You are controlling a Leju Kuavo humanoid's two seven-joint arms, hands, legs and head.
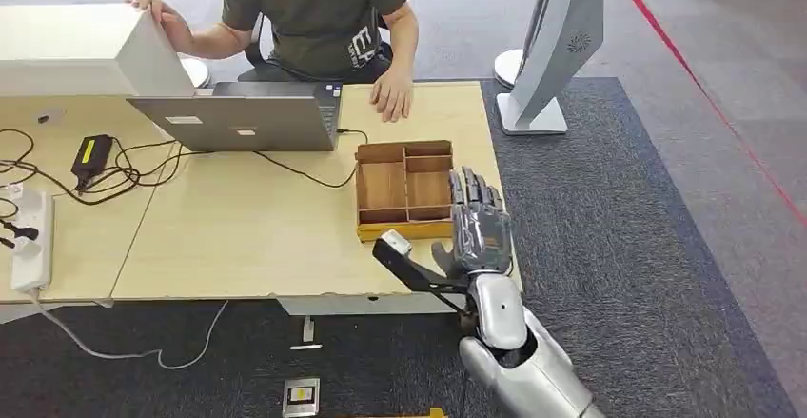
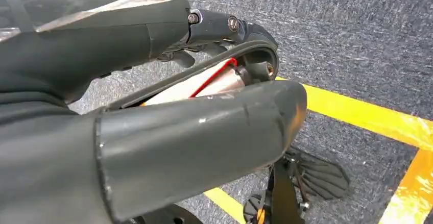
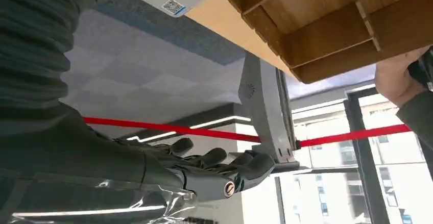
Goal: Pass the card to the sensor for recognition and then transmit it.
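Pale wood bench (image 1: 238,237); brown wooden tray (image 1: 404,189); silver-grey laptop (image 1: 238,118); white power strip (image 1: 30,237); dark grey speckled carpet (image 1: 647,247) crossed by red tape (image 1: 704,85); yellow floor stripes (image 2: 367,114); olive shirt (image 1: 314,13); grey, dark-fingered right hand (image 1: 479,232).

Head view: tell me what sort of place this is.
Probably an office or lab demo space: a light wooden desk with a grey laptop, grey carpet tiles, and a red barrier tape.
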